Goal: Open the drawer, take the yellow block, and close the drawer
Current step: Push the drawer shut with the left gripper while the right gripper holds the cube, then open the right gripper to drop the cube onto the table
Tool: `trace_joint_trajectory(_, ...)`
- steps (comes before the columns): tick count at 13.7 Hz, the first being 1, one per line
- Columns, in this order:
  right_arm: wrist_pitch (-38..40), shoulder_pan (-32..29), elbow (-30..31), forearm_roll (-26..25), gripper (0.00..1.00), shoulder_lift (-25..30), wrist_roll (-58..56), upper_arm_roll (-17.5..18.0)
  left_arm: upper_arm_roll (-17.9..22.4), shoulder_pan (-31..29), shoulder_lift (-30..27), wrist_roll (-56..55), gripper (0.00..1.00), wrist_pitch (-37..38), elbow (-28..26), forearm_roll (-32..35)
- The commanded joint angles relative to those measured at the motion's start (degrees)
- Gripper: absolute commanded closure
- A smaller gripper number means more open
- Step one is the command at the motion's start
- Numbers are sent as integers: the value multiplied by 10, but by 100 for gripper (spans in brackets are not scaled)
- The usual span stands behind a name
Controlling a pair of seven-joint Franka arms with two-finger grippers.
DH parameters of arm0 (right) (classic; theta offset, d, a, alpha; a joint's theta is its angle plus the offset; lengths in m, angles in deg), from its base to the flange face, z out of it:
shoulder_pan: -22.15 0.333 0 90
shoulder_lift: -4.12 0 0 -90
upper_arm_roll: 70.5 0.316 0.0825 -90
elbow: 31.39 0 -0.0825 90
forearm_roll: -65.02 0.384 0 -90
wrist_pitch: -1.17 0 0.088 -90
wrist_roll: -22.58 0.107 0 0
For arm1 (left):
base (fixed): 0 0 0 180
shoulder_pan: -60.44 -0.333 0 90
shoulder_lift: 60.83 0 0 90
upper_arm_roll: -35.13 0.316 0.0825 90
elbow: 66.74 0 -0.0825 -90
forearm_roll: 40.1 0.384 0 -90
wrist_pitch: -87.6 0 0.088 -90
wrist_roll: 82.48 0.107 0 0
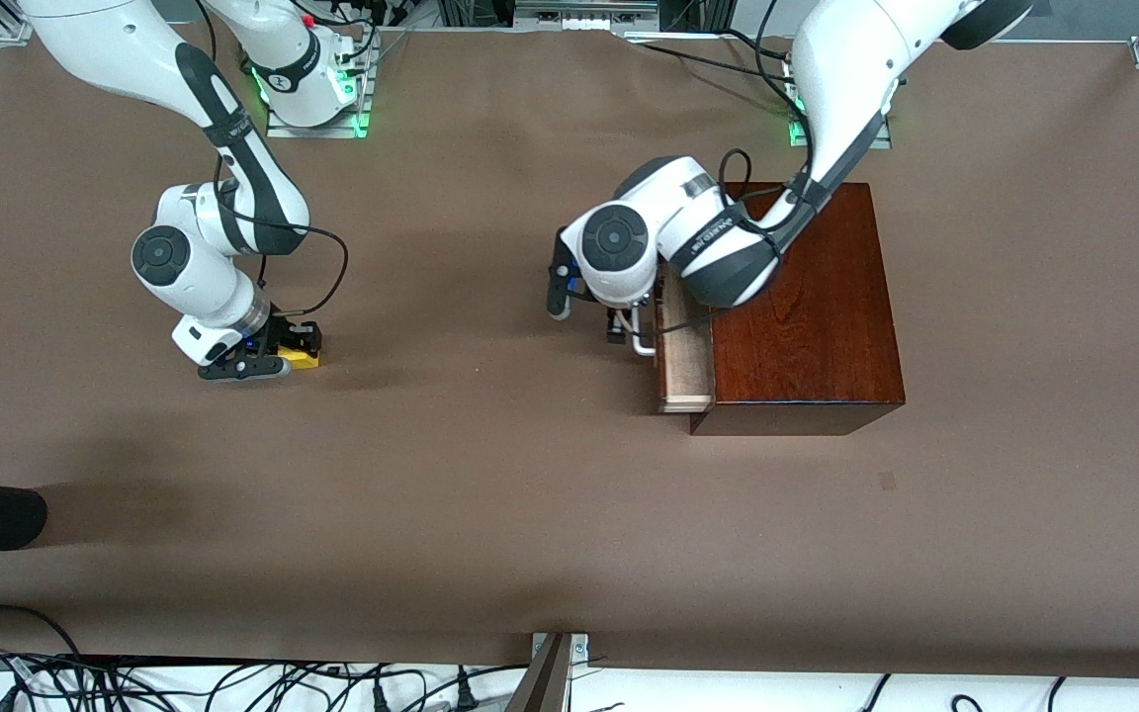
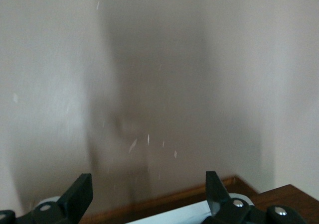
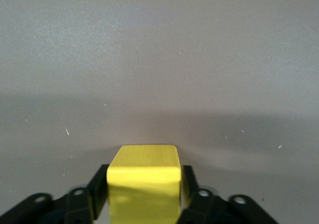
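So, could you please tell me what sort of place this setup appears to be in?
Probably a robotics lab bench: a table under brown cloth, two arms bolted along one edge, loose cables along the other, and a staged wooden box with a drawer.

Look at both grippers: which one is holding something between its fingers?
The right gripper, low at the right arm's end of the table, is opening around the yellow block. The left gripper stands open at the drawer handle.

Both arms are shiny white with round dark grey caps on the joints and black bands near the ends. Thin black cables loop along them. Green lights glow at both bases. The right gripper (image 1: 268,358) and left gripper (image 1: 624,326) have black fingers (image 2: 77,196) with small silver screws.
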Motion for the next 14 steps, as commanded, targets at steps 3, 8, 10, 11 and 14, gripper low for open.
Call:
trace_joint_trajectory(3,43,0,-7,3,0,60,-10,2,8,-37,-22,23,0,40,-5,21)
trace_joint_trajectory(8,238,-2,-58,7,0,186,-2,3,5,-40,-22,20,0,33,0,19)
trace_joint_trajectory(10,321,-2,-95,10,0,221,4,1,-6,-43,-28,12,0,31,24,10)
trace_joint_trajectory(11,355,-3,-123,11,0,227,0,0,-13,-41,-33,11,0,32,56,5)
trace_joint_trajectory(14,498,-3,-232,11,0,223,-3,-2,-15,-43,-54,-14,0,40,134,4)
